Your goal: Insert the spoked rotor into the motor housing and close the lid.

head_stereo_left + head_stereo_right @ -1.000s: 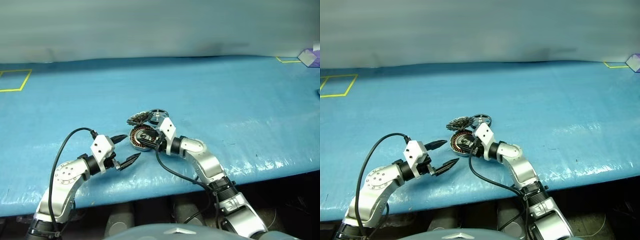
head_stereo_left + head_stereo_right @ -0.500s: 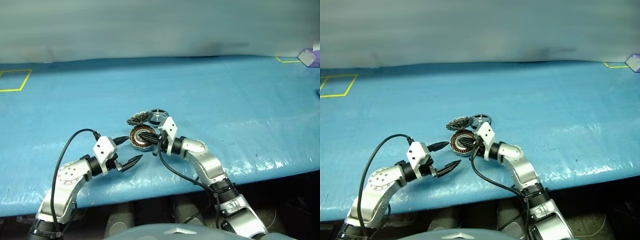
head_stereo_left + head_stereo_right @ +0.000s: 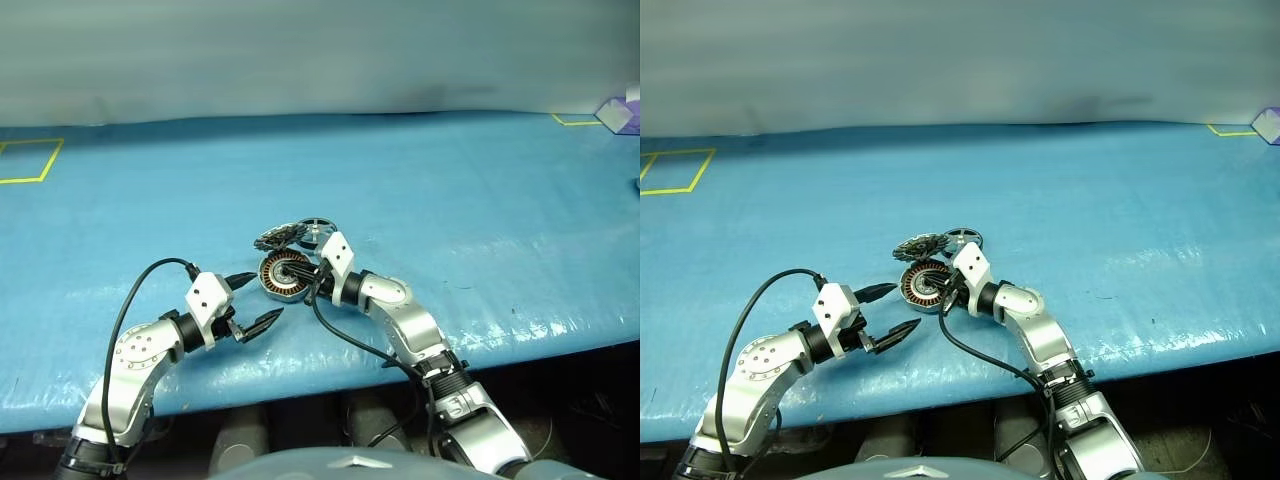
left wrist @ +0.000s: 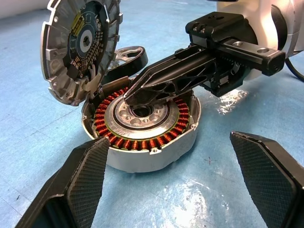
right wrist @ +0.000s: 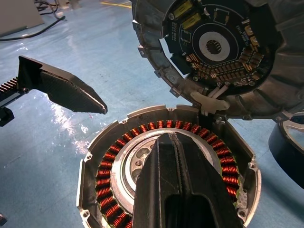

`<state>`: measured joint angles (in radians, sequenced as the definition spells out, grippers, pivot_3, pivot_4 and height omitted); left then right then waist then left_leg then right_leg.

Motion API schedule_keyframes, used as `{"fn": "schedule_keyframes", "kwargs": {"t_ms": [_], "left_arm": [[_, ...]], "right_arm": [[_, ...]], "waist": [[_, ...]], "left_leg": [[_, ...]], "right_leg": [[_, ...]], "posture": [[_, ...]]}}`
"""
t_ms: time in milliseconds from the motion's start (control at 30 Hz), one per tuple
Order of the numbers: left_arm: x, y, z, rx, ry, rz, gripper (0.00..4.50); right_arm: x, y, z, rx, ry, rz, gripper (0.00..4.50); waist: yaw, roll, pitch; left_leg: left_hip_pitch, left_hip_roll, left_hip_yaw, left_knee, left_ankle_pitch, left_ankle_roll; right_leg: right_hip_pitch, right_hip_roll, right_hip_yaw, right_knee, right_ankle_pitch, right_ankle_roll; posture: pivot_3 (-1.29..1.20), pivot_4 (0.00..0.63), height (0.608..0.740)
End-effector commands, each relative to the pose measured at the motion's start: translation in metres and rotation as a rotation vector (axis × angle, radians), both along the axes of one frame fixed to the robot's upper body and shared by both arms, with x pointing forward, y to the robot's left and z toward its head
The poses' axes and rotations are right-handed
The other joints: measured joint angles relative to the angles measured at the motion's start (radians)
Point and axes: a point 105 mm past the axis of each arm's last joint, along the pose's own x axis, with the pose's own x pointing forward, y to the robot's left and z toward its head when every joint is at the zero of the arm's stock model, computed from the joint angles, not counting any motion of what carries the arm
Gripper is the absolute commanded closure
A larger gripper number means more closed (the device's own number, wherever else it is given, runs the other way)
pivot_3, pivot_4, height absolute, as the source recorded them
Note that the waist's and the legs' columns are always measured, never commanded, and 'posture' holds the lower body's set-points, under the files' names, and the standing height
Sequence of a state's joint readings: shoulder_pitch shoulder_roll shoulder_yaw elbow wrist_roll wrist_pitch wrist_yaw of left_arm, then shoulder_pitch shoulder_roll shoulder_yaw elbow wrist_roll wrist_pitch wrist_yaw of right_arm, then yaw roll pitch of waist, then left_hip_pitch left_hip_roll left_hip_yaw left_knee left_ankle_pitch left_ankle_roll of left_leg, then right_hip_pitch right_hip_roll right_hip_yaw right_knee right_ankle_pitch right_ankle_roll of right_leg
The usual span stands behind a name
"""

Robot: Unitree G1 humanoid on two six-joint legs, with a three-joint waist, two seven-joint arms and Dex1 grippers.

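Closed now, right end effector (image 4: 142, 92) sits over motor housing (image 4: 142, 142) centre.

Round silver motor housing with copper windings (image 4: 142, 135) has its mouth blocked: right gripper (image 4: 142, 92), black fingers pressed together, sits over the silvery centre. Grey jagged-underside lid (image 4: 78, 50) stands upright on far-left rim, walling that side. Dark-rimmed spoked rotor (image 3: 316, 229) lies just beyond. Left gripper (image 3: 252, 300), fingers spread, waits near-left. Blue table cover (image 3: 500, 200) open to the right.
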<state>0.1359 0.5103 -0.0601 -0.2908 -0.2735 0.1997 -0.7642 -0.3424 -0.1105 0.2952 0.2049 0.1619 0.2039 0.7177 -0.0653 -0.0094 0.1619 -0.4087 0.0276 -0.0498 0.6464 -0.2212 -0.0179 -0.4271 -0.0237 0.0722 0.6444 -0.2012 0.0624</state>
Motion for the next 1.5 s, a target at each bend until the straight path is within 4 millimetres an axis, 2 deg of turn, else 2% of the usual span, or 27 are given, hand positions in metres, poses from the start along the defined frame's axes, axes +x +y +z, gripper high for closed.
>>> {"fn": "schedule_keyframes", "kwargs": {"t_ms": [33, 367, 500, 600, 700, 867, 1133, 1333, 1500], "left_arm": [[0.000, -0.001, 0.004, 0.006, -0.036, -0.006, 0.03], [0.000, -0.002, 0.003, 0.005, -0.038, -0.004, 0.03], [0.000, -0.001, 0.003, 0.005, -0.038, 0.000, 0.03], [0.000, -0.001, 0.003, 0.005, -0.038, 0.003, 0.03], [0.000, -0.001, 0.002, 0.005, -0.037, 0.005, 0.03], [0.000, -0.002, 0.002, 0.004, -0.036, 0.001, 0.03], [0.001, -0.003, 0.002, 0.006, -0.043, -0.003, 0.03], [0.001, -0.001, 0.002, 0.007, -0.045, 0.008, 0.03], [0.001, -0.001, 0.002, 0.005, -0.046, 0.009, 0.03]], "right_arm": [[0.002, 0.001, 0.007, 0.004, -0.030, 0.009, 4.48], [0.009, -0.001, -0.011, -0.115, 0.009, -0.042, 4.48], [0.004, 0.001, -0.015, -0.152, 0.001, -0.009, 4.48], [0.001, 0.003, -0.012, -0.127, 0.000, 0.003, 4.48], [0.000, 0.004, 0.000, -0.047, -0.008, 0.003, 4.48], [-0.003, 0.005, 0.010, -0.025, -0.041, 0.015, 4.48], [0.008, 0.001, -0.002, -0.096, -0.006, -0.029, 4.48], [-0.001, 0.001, -0.012, -0.157, 0.003, 0.022, 4.48], [-0.002, 0.000, -0.011, -0.145, 0.001, 0.022, 4.48]], "waist": [[0.000, 0.000, 0.000], [0.000, 0.000, 0.000], [0.000, 0.000, 0.000], [0.000, 0.000, 0.000], [0.000, 0.000, 0.000], [-0.001, 0.000, 0.000], [-0.001, 0.000, 0.000], [-0.001, 0.000, 0.000], [-0.002, 0.000, 0.000]], "left_leg": [[0.000, 0.000, 0.000, 0.000, 0.000, 0.000], [0.000, 0.000, 0.000, 0.000, 0.000, 0.000], [0.001, 0.000, 0.000, 0.000, 0.000, 0.000], [0.002, 0.000, 0.000, 0.000, 0.000, 0.000], [0.002, 0.000, 0.000, 0.000, 0.000, 0.000], [0.002, 0.000, 0.000, 0.000, 0.000, 0.000], [0.002, 0.000, 0.000, 0.000, 0.000, 0.000], [0.002, 0.000, 0.000, 0.000, 0.000, 0.000], [0.003, 0.000, 0.000, 0.000, 0.000, 0.000]], "right_leg": [[0.000, 0.000, 0.000, 0.000, 0.000, 0.000], [0.000, 0.000, 0.000, 0.000, 0.000, 0.000], [0.001, 0.000, 0.000, 0.000, 0.000, 0.000], [0.002, 0.000, 0.000, 0.000, 0.000, 0.000], [0.002, 0.000, 0.000, 0.000, 0.000, 0.000], [0.002, 0.000, 0.000, 0.000, 0.000, 0.000], [0.001, 0.000, 0.000, 0.000, 0.000, 0.000], [0.002, 0.000, 0.000, 0.000, 0.000, 0.000], [0.002, 0.000, 0.000, 0.000, 0.000, 0.000]], "posture": [[0.00, 0.150, 0.740], [0.00, 0.150, 0.740], [0.00, 0.150, 0.740], [0.00, 0.150, 0.740], [0.00, 0.150, 0.740], [0.00, 0.150, 0.740], [0.00, 0.150, 0.740], [0.00, 0.150, 0.740], [0.00, 0.150, 0.740]]}}
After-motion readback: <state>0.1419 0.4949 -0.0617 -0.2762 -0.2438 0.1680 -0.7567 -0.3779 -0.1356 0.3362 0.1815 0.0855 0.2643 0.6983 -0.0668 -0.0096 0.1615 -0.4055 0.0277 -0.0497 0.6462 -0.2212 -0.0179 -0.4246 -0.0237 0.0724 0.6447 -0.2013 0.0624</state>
